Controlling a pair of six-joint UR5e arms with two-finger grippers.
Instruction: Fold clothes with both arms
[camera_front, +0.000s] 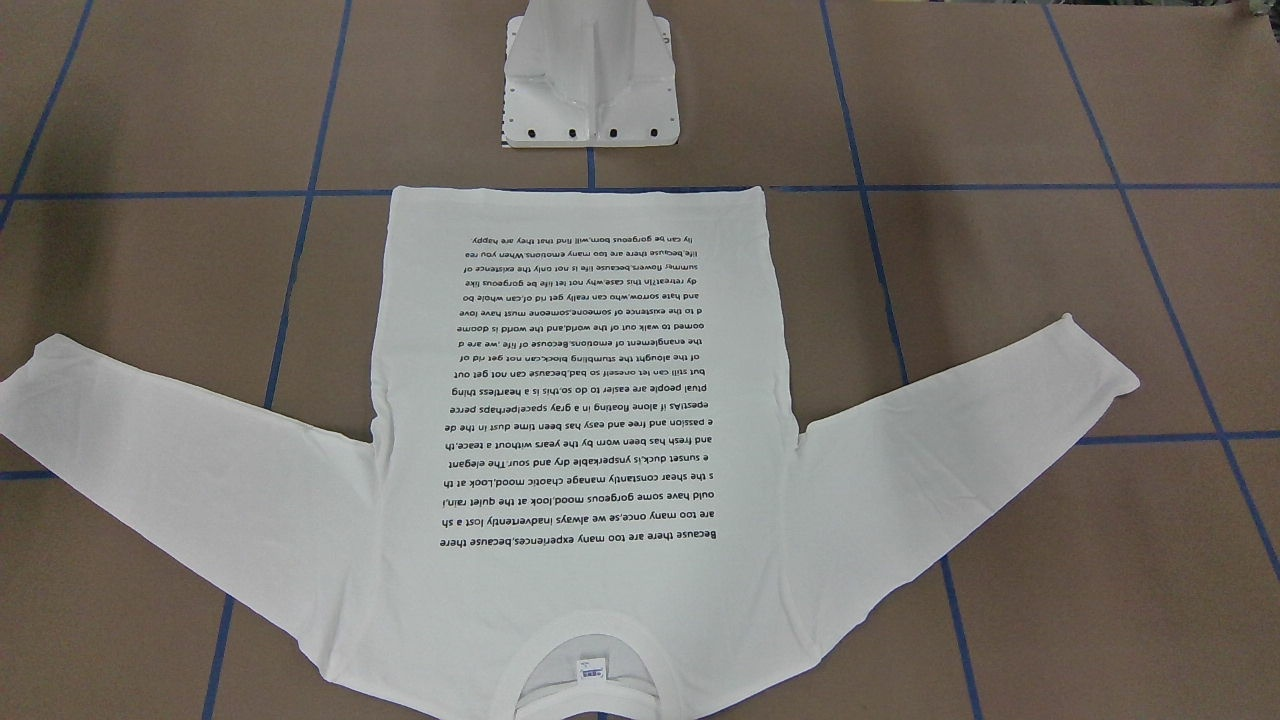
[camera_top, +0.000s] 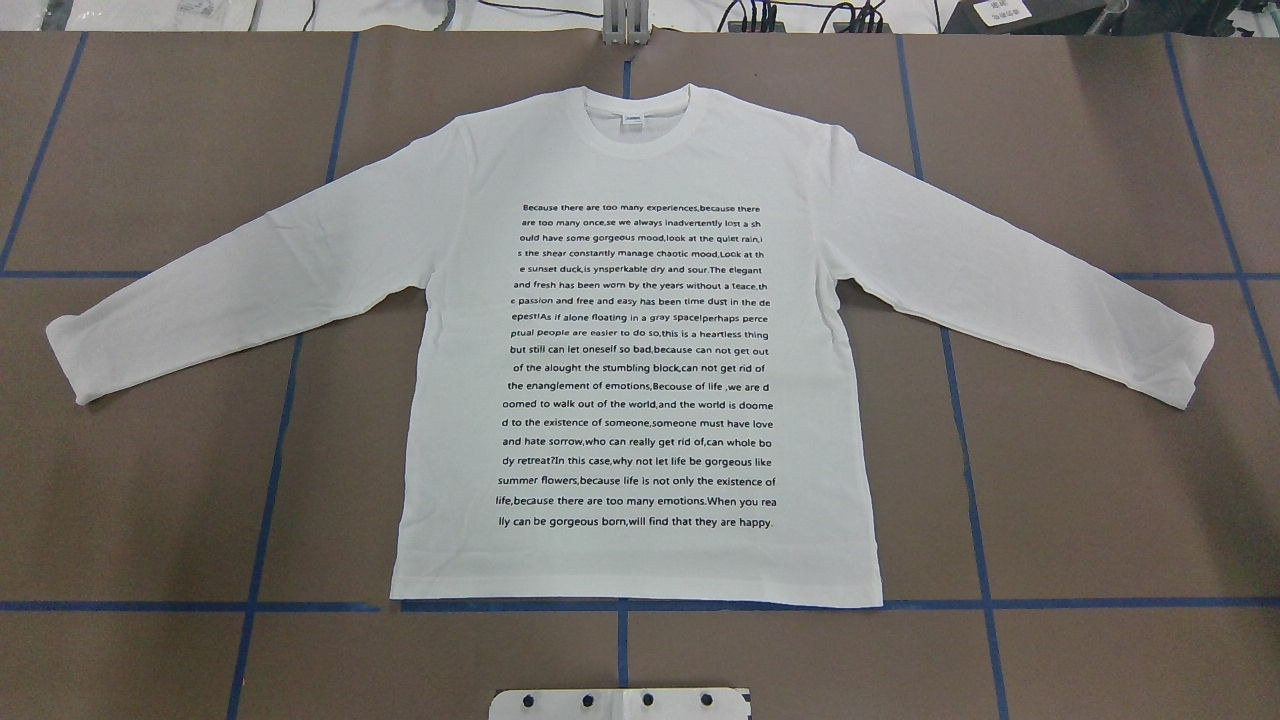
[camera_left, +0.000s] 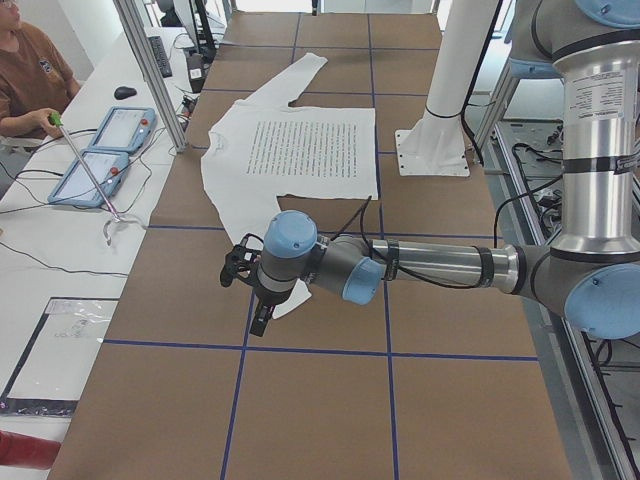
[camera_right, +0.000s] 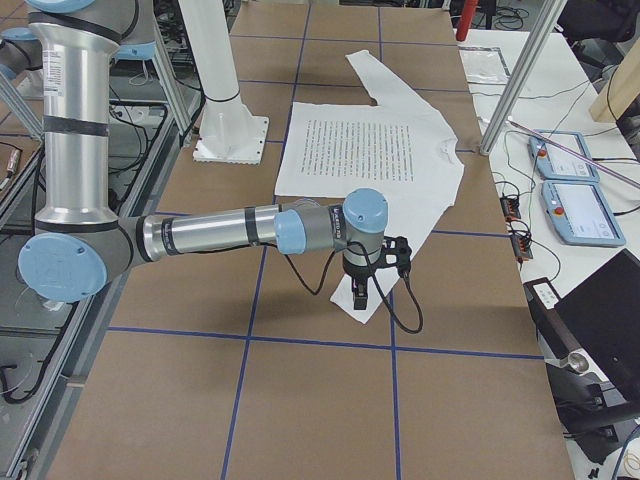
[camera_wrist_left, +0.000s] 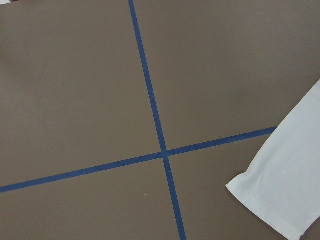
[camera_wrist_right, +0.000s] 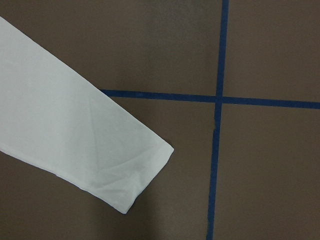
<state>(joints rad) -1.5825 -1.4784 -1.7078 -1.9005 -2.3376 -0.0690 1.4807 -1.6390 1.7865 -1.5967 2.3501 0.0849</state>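
For a level fold, pinch both cuffs of the shirt (camera_top: 640, 330) together. Whether the left fingers (camera_left: 261, 320) or right fingers (camera_right: 360, 297) are apart, I cannot tell.

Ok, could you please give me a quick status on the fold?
Left gripper near left cuff, right gripper near right cuff; jaws unclear. Shirt flat, text up, unfolded. Nothing on it.

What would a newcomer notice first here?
The white shirt lies flat in the middle of the brown table, sleeves spread wide and collar away from the robot. Next come its block of black text, facing up, and the blue tape lines gridding the table. In the side views the left arm and right arm each reach out above the table near a cuff.
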